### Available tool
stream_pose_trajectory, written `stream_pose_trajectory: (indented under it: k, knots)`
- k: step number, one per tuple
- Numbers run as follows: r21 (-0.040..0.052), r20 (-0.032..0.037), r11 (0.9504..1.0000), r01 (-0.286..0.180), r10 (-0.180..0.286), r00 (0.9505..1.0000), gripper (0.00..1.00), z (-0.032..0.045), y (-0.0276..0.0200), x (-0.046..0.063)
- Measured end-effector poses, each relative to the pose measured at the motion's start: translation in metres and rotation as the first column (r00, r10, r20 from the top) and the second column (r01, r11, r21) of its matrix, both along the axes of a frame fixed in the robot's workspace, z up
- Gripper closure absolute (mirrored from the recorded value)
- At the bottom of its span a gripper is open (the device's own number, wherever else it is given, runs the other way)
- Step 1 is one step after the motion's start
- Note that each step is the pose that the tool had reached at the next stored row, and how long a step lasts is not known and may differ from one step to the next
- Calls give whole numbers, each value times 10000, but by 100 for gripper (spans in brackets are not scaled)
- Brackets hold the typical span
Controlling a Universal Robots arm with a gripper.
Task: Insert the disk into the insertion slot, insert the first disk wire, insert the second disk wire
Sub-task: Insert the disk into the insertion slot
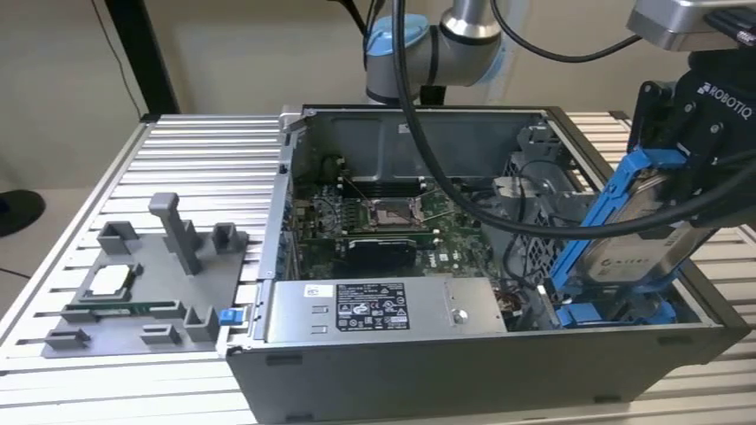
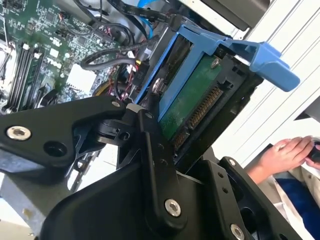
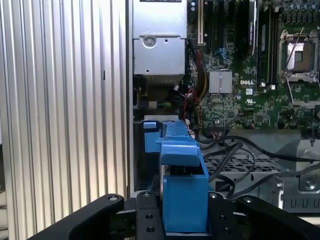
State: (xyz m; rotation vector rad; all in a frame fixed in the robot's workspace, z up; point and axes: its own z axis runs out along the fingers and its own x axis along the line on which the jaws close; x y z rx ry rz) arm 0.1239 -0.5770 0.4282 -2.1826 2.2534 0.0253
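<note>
Currently the pincer (image 1: 688,190) is clenched on the disk (image 1: 632,243), holding it tilted over the insertion slot (image 1: 614,312) inside the open computer case (image 1: 473,376).

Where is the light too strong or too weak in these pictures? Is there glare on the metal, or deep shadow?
Exterior view: soft, even light; the motherboard lies in shade inside the case. First wrist view: bright streaks of glare on the ribbed table. Second wrist view: the table is washed out pale, the disk well lit.
</note>
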Motion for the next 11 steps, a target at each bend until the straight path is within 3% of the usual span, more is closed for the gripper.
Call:
stream_pose_trajectory:
  k: [11]
  knots:
    - [58, 3, 10000, 0, -1, 10000, 100, -115, 0, 18]
